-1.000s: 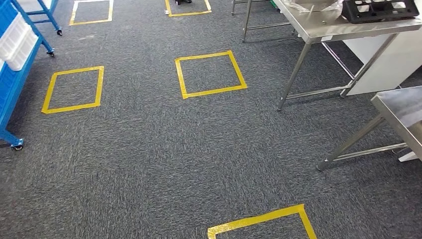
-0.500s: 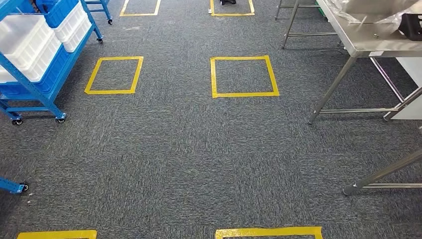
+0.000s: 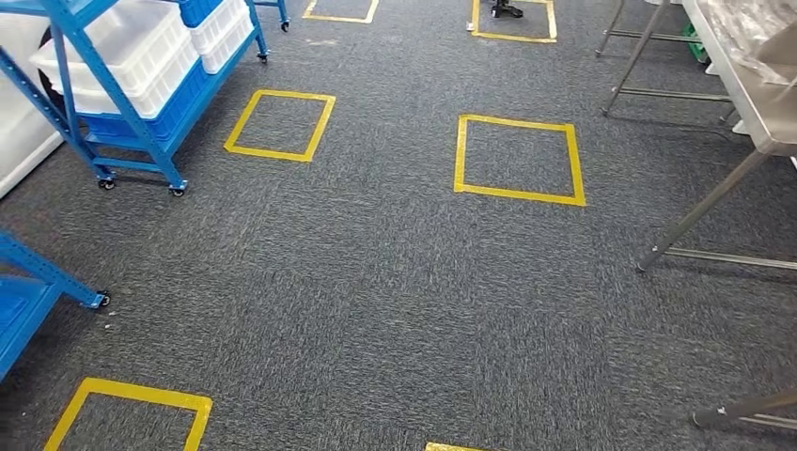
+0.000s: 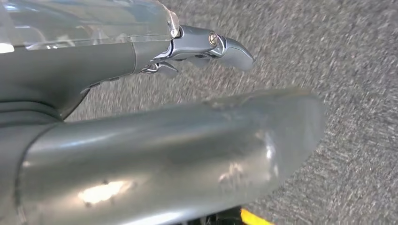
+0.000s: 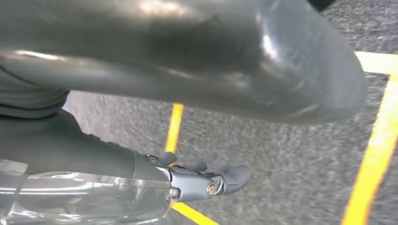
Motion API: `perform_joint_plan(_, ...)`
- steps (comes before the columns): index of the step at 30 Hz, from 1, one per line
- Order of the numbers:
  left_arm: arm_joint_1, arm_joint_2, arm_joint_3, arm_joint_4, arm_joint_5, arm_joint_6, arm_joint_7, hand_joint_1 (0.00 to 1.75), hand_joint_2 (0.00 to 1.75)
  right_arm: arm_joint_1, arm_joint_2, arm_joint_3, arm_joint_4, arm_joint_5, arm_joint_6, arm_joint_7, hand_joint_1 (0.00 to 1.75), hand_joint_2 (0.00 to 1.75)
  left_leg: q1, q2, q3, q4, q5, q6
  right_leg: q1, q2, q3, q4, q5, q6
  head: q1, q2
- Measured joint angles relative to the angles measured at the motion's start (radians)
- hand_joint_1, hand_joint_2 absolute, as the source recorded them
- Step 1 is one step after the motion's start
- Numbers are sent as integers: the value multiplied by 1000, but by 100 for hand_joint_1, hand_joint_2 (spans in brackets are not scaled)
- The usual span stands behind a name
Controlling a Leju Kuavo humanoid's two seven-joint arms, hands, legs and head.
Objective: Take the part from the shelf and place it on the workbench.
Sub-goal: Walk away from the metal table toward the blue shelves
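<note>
The left hand's (image 4: pixel 155 117) fingers (image 4: pixel 206 44) are stretching out over grey carpet (image 3: pixel 376 282), apart and grasping nothing; the right hand's (image 5: pixel 187 93) fingers (image 5: pixel 206 180) are likewise lying extended and empty above yellow tape (image 5: pixel 375 159). The blue shelf (image 3: pixel 122 103) is standing at the carpet's far left, carrying white bins (image 3: pixel 132 52); which part is meant, I cannot tell. The steel workbench (image 3: pixel 752 94) is standing well apart from the shelf, across the carpet.
</note>
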Motion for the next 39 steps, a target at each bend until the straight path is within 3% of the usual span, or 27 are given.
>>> perform_joint_plan(2,0,-2,-1,0,1,0,0,0,0,-1,1,-3,-2,2,4,0,0,0,1,-22,-10,5,0,-14,1,28,15,-40,8,-6,-1,0)
perform_joint_plan(4,2,-2,-1,0,1,0,0,0,0,-2,3,-6,-5,4,6,0,0,0,4,-36,-18,5,2,-29,3,1,17,-45,13,-18,-1,0)
perform_joint_plan(6,3,-4,-1,0,2,1,0,0,0,-1,5,-8,-8,6,7,2,0,0,3,11,-33,40,-23,-38,3,-29,22,-55,18,-33,-4,0)
perform_joint_plan(8,1,-5,-1,0,2,1,1,0,0,2,7,-11,-9,8,7,3,0,0,3,78,-81,148,-87,-45,8,-62,24,-60,18,-45,-8,0)
perform_joint_plan(10,-1,-5,-2,0,1,2,1,0,0,4,8,-15,-10,9,7,5,0,0,6,97,-134,265,-136,-52,13,-98,23,-59,15,-49,-9,0)
perform_joint_plan(11,0,-5,-3,0,-2,4,2,0,0,4,8,-18,-11,9,7,6,0,0,6,100,-139,282,-136,-53,15,-116,23,-59,14,-50,-9,0)
perform_joint_plan(12,2,-5,-4,0,-5,6,4,0,0,4,9,-20,-11,9,8,8,0,0,6,104,-124,259,-117,-53,16,-131,24,-58,12,-50,-9,0)
perform_joint_plan(13,4,-5,-6,0,-9,8,6,0,0,3,9,-22,-12,9,8,8,0,0,6,112,-89,199,-87,-52,17,-145,26,-58,10,-48,-9,0)
perform_joint_plan(15,5,-5,-10,0,-12,8,8,0,0,2,11,-24,-12,10,10,9,0,0,1,157,-13,58,-36,-42,19,-169,33,-57,5,-42,-9,0)
perform_joint_plan(16,5,-5,-11,0,-12,7,8,0,0,2,12,-24,-12,11,10,10,0,0,-3,174,9,16,-24,-35,21,-179,37,-57,3,-38,-8,0)
perform_joint_plan(17,4,-5,-12,0,-12,6,8,0,0,1,13,-25,-13,14,10,11,0,0,-6,183,17,-2,-22,-29,21,-188,40,-57,1,-32,-7,0)
perform_joint_plan(19,6,-5,-12,0,-12,4,8,0,0,-3,15,-27,-14,21,11,13,0,0,-7,161,18,-7,-15,-18,20,-203,46,-59,-1,-20,-6,0)
perform_joint_plan(21,8,-6,-12,0,-12,3,9,0,0,-7,17,-29,-14,29,10,16,0,0,-1,139,23,-20,-4,-6,16,-161,39,-34,-24,-9,-4,0)
perform_joint_plan(23,6,-8,-12,0,-12,2,9,0,0,-6,17,-37,-15,38,10,17,0,0,2,117,21,-27,4,3,11,-95,-8,66,-85,-3,-2,0)
perform_joint_plan(25,4,-8,-12,0,-12,3,10,0,0,-4,17,-46,-15,45,10,18,0,0,2,90,16,-25,6,5,9,-74,-72,191,-137,0,0,0)
perform_joint_plan(26,4,-8,-12,0,-12,3,10,0,0,-4,17,-50,-15,47,10,18,0,0,2,74,16,-24,6,5,7,-72,-88,219,-135,2,0,0)
perform_joint_plan(27,4,-9,-12,0,-12,3,10,0,0,-4,17,-54,-15,50,10,18,0,0,2,58,16,-21,5,4,6,-71,-86,208,-113,3,0,0)
perform_joint_plan(28,4,-10,-12,0,-12,3,10,0,0,-4,17,-56,-15,52,10,18,0,0,3,42,16,-18,4,2,3,-65,-65,160,-75,3,0,0)
perform_joint_plan(30,4,-12,-12,0,-12,3,10,0,0,-4,17,-59,-15,54,9,18,0,0,4,13,14,-6,-2,-8,-3,-23,-8,29,-10,3,0,0)
perform_joint_plan(32,3,-13,-12,0,-12,4,10,0,0,-4,17,-62,-16,54,9,18,0,0,4,-10,5,3,-4,-22,-5,10,17,-32,7,0,0,0)
perform_joint_plan(34,5,-13,-12,0,-12,4,10,0,0,-7,17,-66,-16,55,10,18,0,0,7,-33,-4,2,-1,-37,-2,-5,18,-35,7,-11,-1,0)
perform_joint_plan(35,7,-13,-12,0,-12,5,10,0,0,-9,17,-66,-16,55,10,19,0,0,9,-29,-8,6,-4,-42,-1,-18,20,-39,9,-18,-1,0)
perform_joint_plan(37,8,-15,-12,0,-12,5,10,0,0,-9,18,-68,-17,55,11,23,0,0,7,20,-33,58,-38,-50,-1,-48,23,-48,13,-34,-9,0)
perform_joint_plan(39,4,-16,-12,0,-12,5,10,0,0,-6,18,-70,-17,56,11,26,0,0,6,82,-93,184,-104,-54,4,-78,22,-49,12,-43,-16,0)
